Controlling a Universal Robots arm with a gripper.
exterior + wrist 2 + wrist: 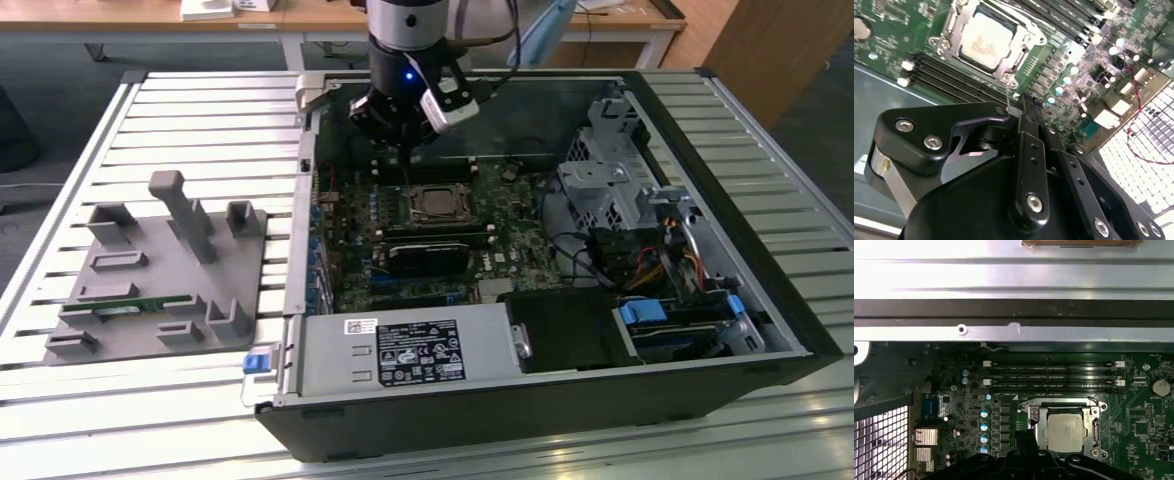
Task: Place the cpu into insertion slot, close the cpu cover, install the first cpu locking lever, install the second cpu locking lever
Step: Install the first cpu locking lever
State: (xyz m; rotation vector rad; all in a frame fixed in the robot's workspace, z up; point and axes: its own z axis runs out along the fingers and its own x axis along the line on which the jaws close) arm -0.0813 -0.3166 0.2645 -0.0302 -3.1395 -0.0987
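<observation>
Cpu (pixel 1067 431) seemingly under cpu cover (pixel 1040 426), memory slots (pixel 1051 377) beside

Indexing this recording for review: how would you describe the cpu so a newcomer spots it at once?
Inside the open black computer case, find the green motherboard. On it the cpu sits framed by the silver cpu cover. It is the only small, flat, dull-silver square; the memory slots beside it are long, narrow and black.

Arm upright, gripper pointing straight down.
Arm (pixel 407 25) hangs in from above with the wrist (pixel 400 95) vertical and its blue light on. Gripper (pixel 402 158) fingers (pixel 1030 145) pressed together, tapering to one narrow tip.
</observation>
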